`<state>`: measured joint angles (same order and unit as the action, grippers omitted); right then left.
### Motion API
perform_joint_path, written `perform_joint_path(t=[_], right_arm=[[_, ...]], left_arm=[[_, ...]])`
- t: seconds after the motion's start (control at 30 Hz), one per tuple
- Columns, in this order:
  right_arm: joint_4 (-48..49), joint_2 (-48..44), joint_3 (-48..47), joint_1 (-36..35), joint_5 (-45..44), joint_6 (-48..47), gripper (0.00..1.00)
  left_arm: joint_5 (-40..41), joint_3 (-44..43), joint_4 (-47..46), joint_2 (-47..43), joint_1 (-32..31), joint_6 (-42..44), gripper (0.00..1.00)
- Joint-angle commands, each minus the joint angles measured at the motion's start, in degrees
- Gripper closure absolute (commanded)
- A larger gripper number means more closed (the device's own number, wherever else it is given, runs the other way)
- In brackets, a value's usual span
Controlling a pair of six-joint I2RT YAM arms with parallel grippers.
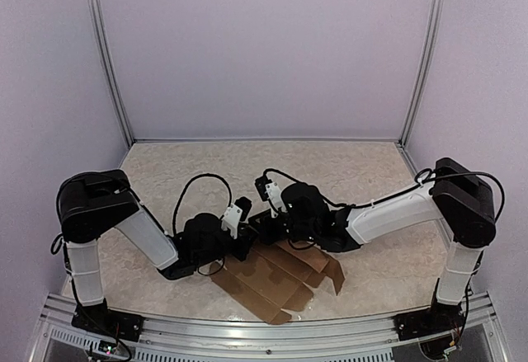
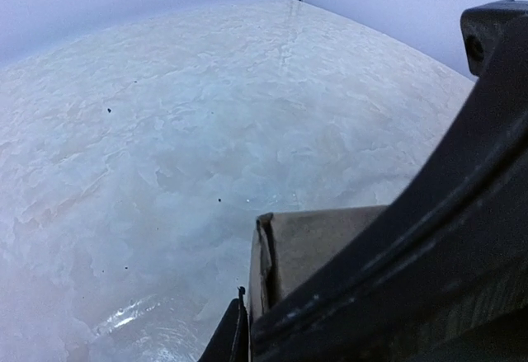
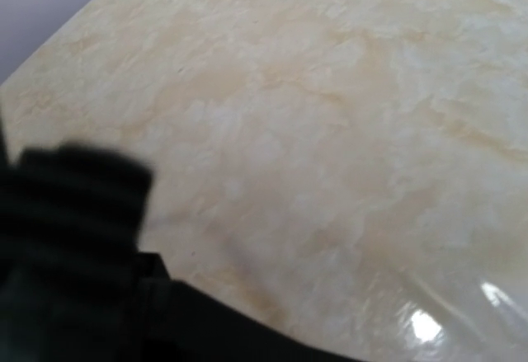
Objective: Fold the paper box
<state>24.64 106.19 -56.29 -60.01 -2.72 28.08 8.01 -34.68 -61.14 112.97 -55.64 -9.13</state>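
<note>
paper box (image 1: 276, 284) part-folded, near centre of table (image 1: 355, 172). left gripper (image 1: 246, 242) at its far-left edge, cardboard between the jaws, can't tell if gripped. right gripper (image 1: 269, 228) closed tight, apparently empty.

Standing here, I can't make out any writing, label, brand mark or number. The paper box (image 1: 272, 284) shows only plain brown card, and nothing legible stands on the arms, the surface (image 1: 355, 172) or the walls. The wrist views are too close and too blurred to show any lettering.
</note>
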Motion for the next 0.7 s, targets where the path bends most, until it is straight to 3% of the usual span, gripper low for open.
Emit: perform_joint_path(t=[0.0,0.4,0.53,0.67], right_arm=[[-6.92,2.70,0.46,-1.94,-3.69,-1.10,1.00],[-7.26,3.04,0.76,-2.77,-5.08,-0.60,1.00],[-6.68,2.88,0.80,-2.75,-4.89,0.00,1.00],[-6.17,2.71,1.38,-2.75,-5.07,0.79,1.00]], left_arm=[[1.03,0.86,-4.43,1.47,-1.56,-4.11,0.82],[5.78,-1.01,-0.82,2.46,-4.51,-1.66,0.82],[8.39,-3.64,3.07,3.32,-5.75,0.02,1.00],[11.56,-4.05,3.89,3.66,-6.13,0.50,1.00]])
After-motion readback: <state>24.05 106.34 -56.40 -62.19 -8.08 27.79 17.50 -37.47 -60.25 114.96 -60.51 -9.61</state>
